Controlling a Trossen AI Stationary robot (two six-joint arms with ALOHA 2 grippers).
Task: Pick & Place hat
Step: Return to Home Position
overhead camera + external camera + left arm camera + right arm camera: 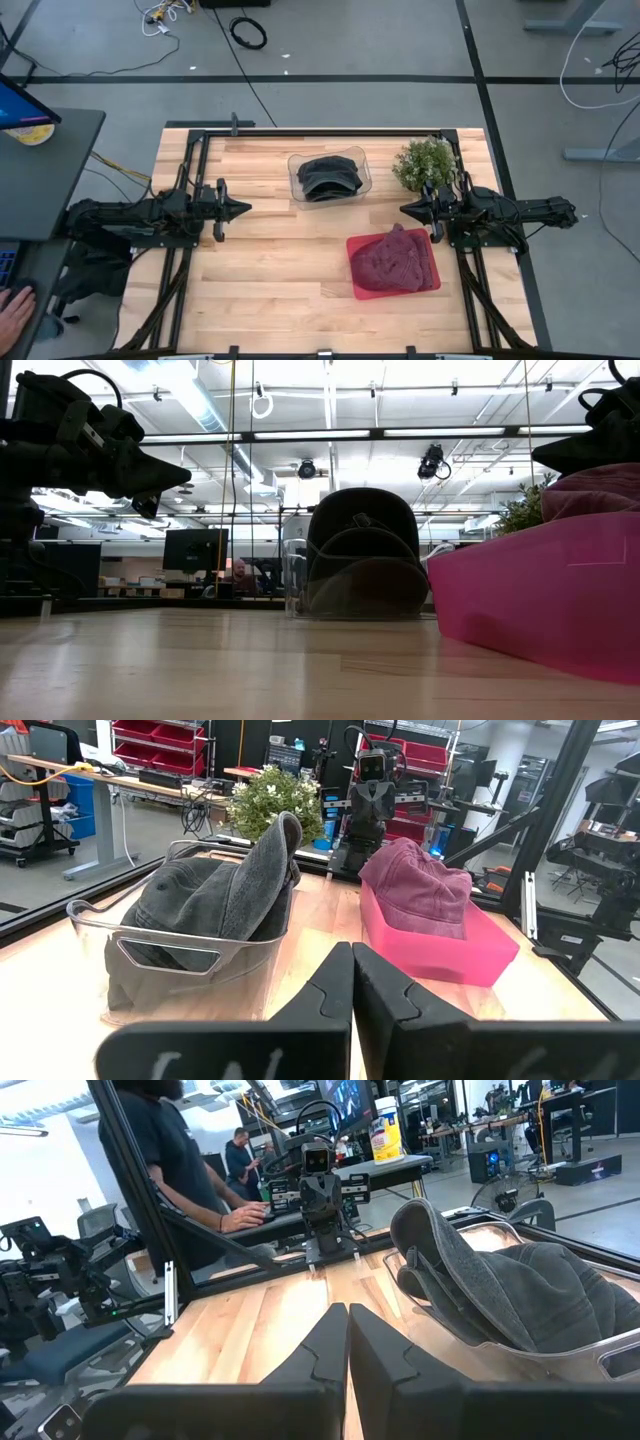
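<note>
A dark grey cap (328, 176) lies in a clear plastic bin (364, 172) at the table's far middle; it also shows in the left wrist view (215, 895) and the right wrist view (520, 1285). A maroon cap (392, 258) lies in a pink bin (432, 278) nearer the right; it shows in the left wrist view (420, 885) too. My left gripper (246, 209) is shut and empty at the table's left. My right gripper (403, 209) is shut and empty at the right, between the plant and the pink bin.
A small green plant (424, 162) stands at the far right corner, behind my right arm. Bare wooden table (270, 270) lies between the two grippers and along the near edge. People stand beyond the table's left side (180, 1150).
</note>
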